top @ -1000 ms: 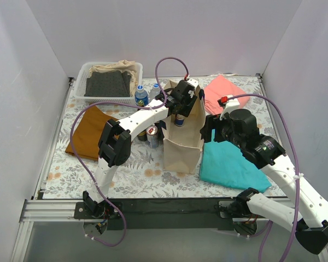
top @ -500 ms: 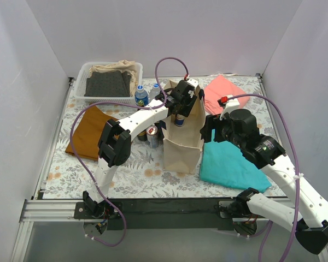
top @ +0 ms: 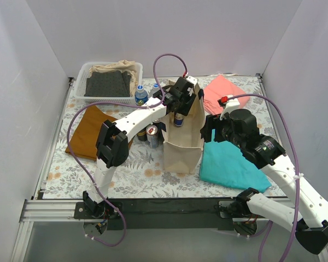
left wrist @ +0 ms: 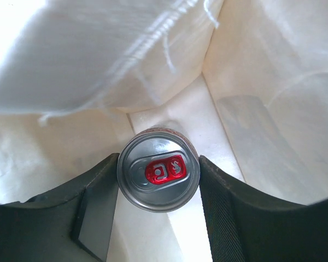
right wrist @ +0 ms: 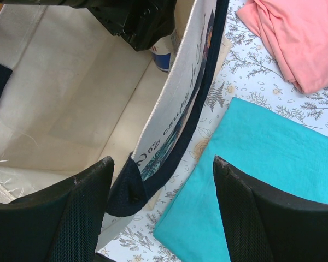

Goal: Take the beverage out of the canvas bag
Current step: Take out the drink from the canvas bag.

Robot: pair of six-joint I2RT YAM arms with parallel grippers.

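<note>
Left gripper [left wrist: 158,166] is down inside the canvas bag [top: 181,147], fingers pinching the can [left wrist: 159,176] and starting to lift it off the bag floor; right gripper [right wrist: 163,202] sits spread astride the bag's side wall, probably to brace the mouth open.

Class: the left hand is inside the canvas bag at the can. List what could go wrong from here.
1. The left hand pinches the can by its smooth sides; it may slip during the lift.
2. The right hand straddles the wall of the canvas bag, jaws open, so the unpinned bag could rise or tip onto the drinks beside it.
3. The frayed threads above the can might snag.
</note>
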